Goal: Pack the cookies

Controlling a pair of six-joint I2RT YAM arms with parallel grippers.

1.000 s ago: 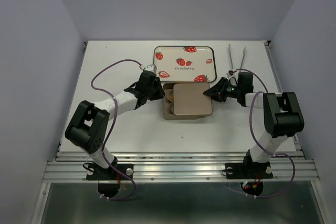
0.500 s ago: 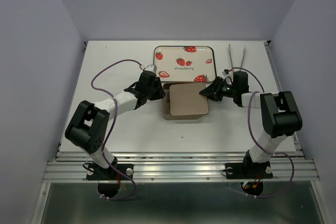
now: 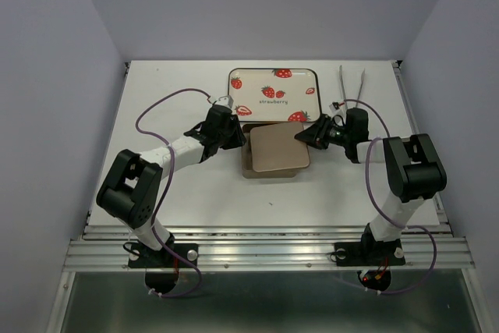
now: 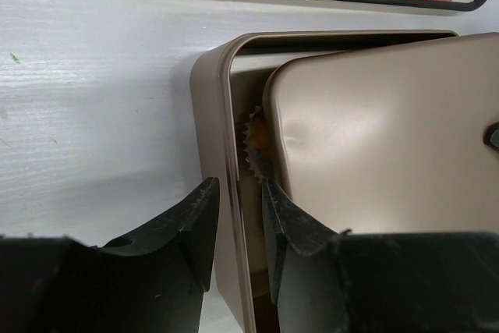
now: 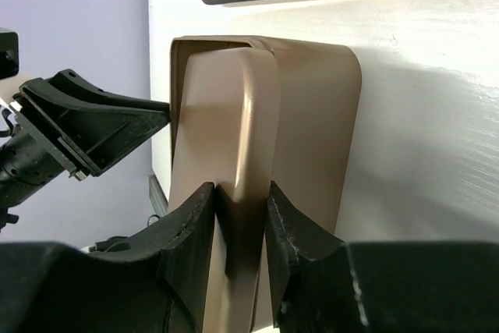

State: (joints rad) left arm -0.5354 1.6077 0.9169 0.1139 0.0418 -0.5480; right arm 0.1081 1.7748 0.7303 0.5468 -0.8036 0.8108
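A gold tin box (image 3: 248,168) sits mid-table with its matching lid (image 3: 279,148) lying over most of it, leaving a gap along the left side. Through that gap in the left wrist view, one orange-yellow cookie (image 4: 260,135) shows in a white fluted cup; the other cookies are hidden under the lid (image 4: 374,138). My left gripper (image 4: 238,186) straddles the box's left wall (image 4: 210,99), jaws close on it. My right gripper (image 5: 240,189) is shut on the lid's right edge (image 5: 226,115), just above the box (image 5: 320,115).
A strawberry-printed tray (image 3: 274,93) lies directly behind the box, nearly touching it. Metal tongs (image 3: 351,83) rest at the back right, beside the tray. Both arms reach in from either side of the box.
My right gripper has slid the lid leftward over the box, narrowing the open gap on the left. The left gripper has stayed on the box wall.
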